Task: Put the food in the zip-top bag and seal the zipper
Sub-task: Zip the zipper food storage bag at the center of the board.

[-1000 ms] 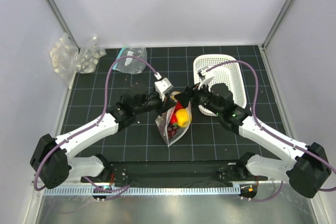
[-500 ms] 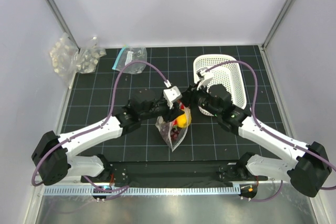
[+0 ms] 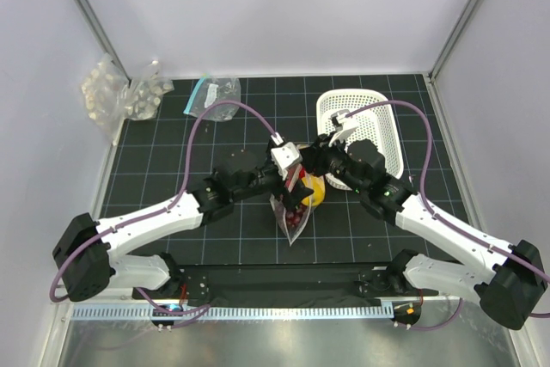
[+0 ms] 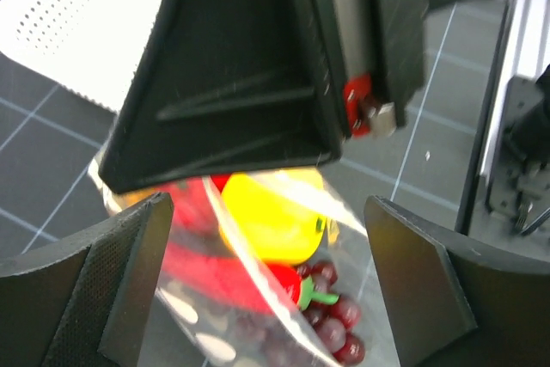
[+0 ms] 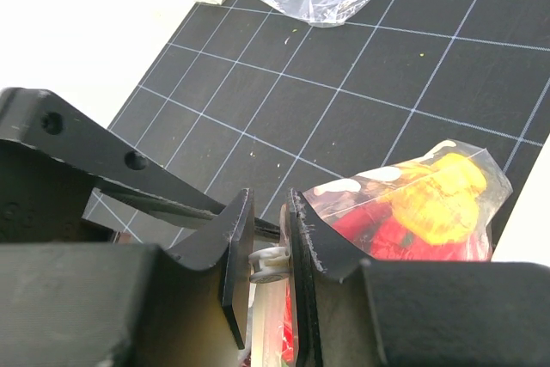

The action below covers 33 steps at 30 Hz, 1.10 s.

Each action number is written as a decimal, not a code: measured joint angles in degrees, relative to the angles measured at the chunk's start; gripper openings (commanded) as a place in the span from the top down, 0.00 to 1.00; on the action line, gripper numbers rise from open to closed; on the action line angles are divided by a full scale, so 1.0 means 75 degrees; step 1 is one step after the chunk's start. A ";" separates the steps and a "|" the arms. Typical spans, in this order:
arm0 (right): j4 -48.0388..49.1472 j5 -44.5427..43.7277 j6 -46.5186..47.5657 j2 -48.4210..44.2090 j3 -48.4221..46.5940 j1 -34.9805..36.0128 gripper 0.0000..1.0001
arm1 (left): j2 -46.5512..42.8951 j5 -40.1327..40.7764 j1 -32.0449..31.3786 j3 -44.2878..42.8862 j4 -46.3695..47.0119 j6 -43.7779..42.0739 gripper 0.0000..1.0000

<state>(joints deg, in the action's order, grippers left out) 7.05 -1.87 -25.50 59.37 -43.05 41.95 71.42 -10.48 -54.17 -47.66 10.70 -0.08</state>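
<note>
**Bag full, right arm pinching its mouth, left jaws spread around it**

The zip-top bag (image 3: 292,217) is held up above the black gridded mat (image 3: 172,152) in the middle of the table, right between the two arms. Its long axis runs from the mouth, up under the grippers, down to a pointed corner aimed at the near edge.

The right gripper (image 5: 269,212) has its jaws nearly together. From its own camera they look clamped on the pale plastic at the bag's rim, with the belly of the bag bulging out just beside the fingers.

The left gripper (image 4: 266,208) is spread wide, one finger on each side of the bag and touching nothing. The bag lies straight ahead of it, so the left arm is the free one and best placed for the mouth edge. Where it closes would matter, because the right gripper's dark body hangs close above that spot.

Through the clear, crinkled plastic I can see the round yellow fruit (image 4: 271,217), the red chili (image 4: 232,277) under it and the dark grape bunch (image 4: 331,307) at the bottom. By the look of it, the filling is done. I cannot tell whether the zipper is pressed shut.

The white basket (image 3: 369,126) stands behind the right arm, well apart from the bag.
</note>
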 measured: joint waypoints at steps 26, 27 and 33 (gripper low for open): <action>0.0291 -0.1279 0.0332 -0.0437 0.0286 0.0000 0.26 | 0.1075 -0.0399 -0.0119 -0.1017 -0.0933 0.0338 1.00; 0.0347 -0.1416 0.0455 -0.0603 0.0391 0.0003 0.25 | 0.1075 -0.0525 -0.0114 -0.1151 -0.1180 0.0306 1.00; 0.0338 -0.1941 0.1204 -0.1641 0.0650 0.0012 0.21 | 0.0921 -0.1746 0.0274 -0.1338 -0.2090 0.0140 1.00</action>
<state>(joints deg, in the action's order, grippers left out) 9.58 -16.43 -16.47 47.07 -38.17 42.04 78.32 -23.57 -52.12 -57.69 -4.97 0.97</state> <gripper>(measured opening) 0.773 0.016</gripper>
